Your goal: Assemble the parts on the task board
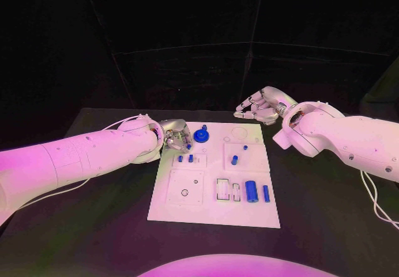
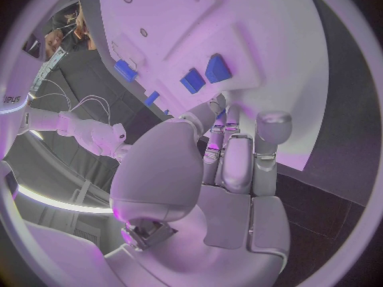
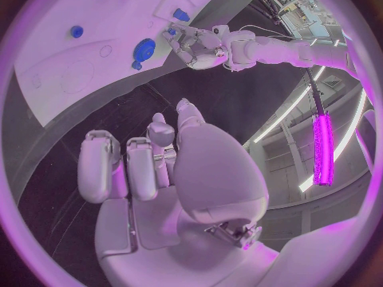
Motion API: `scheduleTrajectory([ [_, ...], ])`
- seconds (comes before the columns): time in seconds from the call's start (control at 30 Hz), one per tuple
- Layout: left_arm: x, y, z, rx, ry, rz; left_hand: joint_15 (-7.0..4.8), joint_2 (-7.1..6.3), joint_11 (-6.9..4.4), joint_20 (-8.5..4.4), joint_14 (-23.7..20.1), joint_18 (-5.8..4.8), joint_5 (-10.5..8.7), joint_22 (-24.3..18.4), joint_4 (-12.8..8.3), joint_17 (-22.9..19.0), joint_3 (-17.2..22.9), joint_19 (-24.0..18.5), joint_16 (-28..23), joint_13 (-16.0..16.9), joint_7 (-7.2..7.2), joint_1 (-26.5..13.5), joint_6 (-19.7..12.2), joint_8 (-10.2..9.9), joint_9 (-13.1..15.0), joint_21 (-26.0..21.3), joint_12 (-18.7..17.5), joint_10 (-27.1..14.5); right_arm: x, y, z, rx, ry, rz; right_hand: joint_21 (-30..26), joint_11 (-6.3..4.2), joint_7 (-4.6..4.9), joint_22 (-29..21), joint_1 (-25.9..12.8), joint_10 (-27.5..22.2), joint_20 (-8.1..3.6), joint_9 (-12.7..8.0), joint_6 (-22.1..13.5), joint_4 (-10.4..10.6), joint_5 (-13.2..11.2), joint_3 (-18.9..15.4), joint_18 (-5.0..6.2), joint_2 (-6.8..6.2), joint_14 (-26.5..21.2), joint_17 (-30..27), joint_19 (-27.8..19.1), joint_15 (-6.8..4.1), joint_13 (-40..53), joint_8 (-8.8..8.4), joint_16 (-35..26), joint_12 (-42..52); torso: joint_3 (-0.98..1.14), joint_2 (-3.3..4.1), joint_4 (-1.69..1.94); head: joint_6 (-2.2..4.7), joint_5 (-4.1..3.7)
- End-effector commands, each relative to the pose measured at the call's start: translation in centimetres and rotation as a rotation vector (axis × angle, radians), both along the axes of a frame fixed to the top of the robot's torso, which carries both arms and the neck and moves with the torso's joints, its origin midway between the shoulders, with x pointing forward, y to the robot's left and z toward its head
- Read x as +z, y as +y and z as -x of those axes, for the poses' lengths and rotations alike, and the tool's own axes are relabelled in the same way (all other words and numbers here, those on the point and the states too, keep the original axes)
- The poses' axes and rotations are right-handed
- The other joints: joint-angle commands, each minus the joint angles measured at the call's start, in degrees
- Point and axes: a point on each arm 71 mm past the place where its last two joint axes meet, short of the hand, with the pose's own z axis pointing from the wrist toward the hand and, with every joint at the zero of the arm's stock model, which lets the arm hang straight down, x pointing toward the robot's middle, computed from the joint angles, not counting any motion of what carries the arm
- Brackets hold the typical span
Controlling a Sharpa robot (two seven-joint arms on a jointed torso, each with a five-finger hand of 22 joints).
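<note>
White rectangular task board (image 1: pixel 214 202) mid black counter (image 1: pixel 100 231), small blue parts (image 1: pixel 250 188) on it. Left hand (image 1: pixel 174 137) at board's left edge, right hand (image 1: pixel 259 107) beyond far edge; both curled, holding nothing.

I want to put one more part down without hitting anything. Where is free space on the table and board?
The black table is bare on the near side, before the task board. The board's near strip, below the square plate and long blue parts, is also bare. It is crowded at the far-left corner: left hand, blue gear, small pegs.
</note>
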Motion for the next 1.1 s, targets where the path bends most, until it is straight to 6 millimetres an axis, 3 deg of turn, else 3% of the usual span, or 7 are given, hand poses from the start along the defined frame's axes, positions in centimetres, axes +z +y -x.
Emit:
scheduleTrajectory([
  [0.03,-0.1,0.0,0.0,-0.002,0.013,-0.004,0.55,-0.36,0.17,0.06,0.19,-0.47,0.07,0.0,-0.22,-0.18,0.26,-0.34,-0.31,-0.07,0.08,-0.62,-0.77,-0.61,-0.11,-0.28,-0.44,-0.76,0.2,0.1,0.0,0.007,-0.007,-0.005,-0.4,-0.05,-0.03,-0.19,0.31,-0.57,0.12,-0.08,-0.58,-0.03,0.38,-0.58,1.21,0.68,2.9,-0.08,-0.43,-0.2,-0.2,0.34,-0.45,-0.37,0.01,0.0,0.0,0.02,-0.04],
  [0.33,-0.1,0.7,-0.1,0.017,0.011,-0.01,1.19,-0.99,0.94,0.67,0.16,-0.39,0.07,-0.17,-0.57,-0.26,0.37,-0.53,-0.12,-0.07,0.86,-1.15,-4.38,-3.02,-0.19,-0.59,-1.67,-3.2,0.0,-0.1,-0.1,-0.001,0.009,0.004,-0.97,0.02,0.05,-1.2,0.31,-2.32,0.15,-0.11,-0.87,0.0,0.27,-0.94,1.42,0.63,2.86,-0.16,-0.98,-0.15,-2.8,0.29,-0.54,-3.16,-0.03,0.01,0.03,0.03,-0.05],
  [0.43,-0.1,1.2,-0.2,0.029,0.006,-0.01,1.3,-1.15,1.06,0.81,0.18,-0.33,0.07,-0.28,-0.7,-0.23,0.37,-0.6,-0.04,-0.06,0.98,-1.21,-5.29,-3.63,-0.19,-0.74,-1.91,-3.7,-0.1,-0.3,-0.2,-0.005,0.022,0.019,-3.25,0.16,0.15,-4.93,0.76,-8.34,0.26,-0.09,-1.58,0.1,-0.01,-1.64,2.19,0.92,2.14,-2.54,-3.01,-0.08,-12.61,0.43,-2.37,-13.72,-0.03,-0.01,0.01,0.04,-0.03],
  [0.63,0.4,2.4,-0.3,0.059,-0.035,0.034,1.42,-1.19,1.23,0.96,0.22,-0.3,0.08,-0.23,-0.95,-0.26,0.48,-0.56,0.05,-0.06,1.12,-1.06,-5.82,-4.07,-0.1,-0.74,-2.26,-4.46,-0.6,-0.6,-0.3,0.022,0.029,0.148,-5.48,0.09,0.15,-8.0,5.12,-10.05,0.17,-0.05,-0.85,-1.2,-1.04,-1.3,2.63,1.54,1.4,-6.11,-4.27,-0.27,-21.57,1.37,-5.38,-23.64,-0.08,-0.07,0.1,0.09,-0.14],
  [0.87,1.9,4.3,-0.4,0.13,-0.087,0.263,1.64,-0.55,1.55,1.15,0.19,-0.08,0.09,-1.05,-1.05,-0.5,1.09,-0.85,0.04,0.03,1.56,-0.87,-4.01,-3.28,0.28,-1.53,-2.21,-4.47,-1.0,-0.8,-0.1,0.093,-0.045,0.384,-6.04,0.61,0.0,-8.62,10.57,-13.72,0.38,-0.14,1.71,-2.41,-3.76,0.28,2.81,1.63,1.43,-8.16,-3.88,0.13,-33.29,1.38,-7.12,-37.07,-0.04,-0.15,0.08,0.37,-0.31],
  [0.97,2.6,5.5,-0.2,0.204,-0.067,0.479,1.75,0.14,1.62,1.28,0.16,0.05,0.1,-1.61,-0.36,-0.51,1.26,-1.09,0.08,0.21,1.92,-1.74,-2.89,-2.84,0.39,-2.09,-1.59,-3.31,-1.3,-0.8,0.3,0.118,-0.103,0.48,-6.51,0.84,-0.3,-9.21,11.7,-13.85,0.68,-0.24,2.27,-2.49,-4.67,0.51,2.91,0.9,1.44,-8.63,-3.98,0.48,-38.35,0.62,-7.57,-41.44,-0.03,-0.16,-0.05,0.52,-0.75],
  [1.1,3.1,6.3,0.2,0.308,-0.002,0.759,2.15,0.94,1.86,1.78,-5.68,2.41,0.08,-13.29,2.01,-15.35,0.3,-8.33,-7.89,0.09,2.01,-4.68,-2.02,-2.61,0.28,-14.21,-1.6,-3.83,-1.8,-0.7,0.9,0.138,-0.161,0.554,-6.68,1.04,-0.34,-9.36,12.24,-13.19,0.86,-0.26,2.4,-2.44,-5.12,0.71,2.91,0.4,1.45,-9.01,-3.87,0.64,-41.85,-0.3,-7.93,-43.69,-0.03,-0.12,0.0,0.78,-1.9],
])
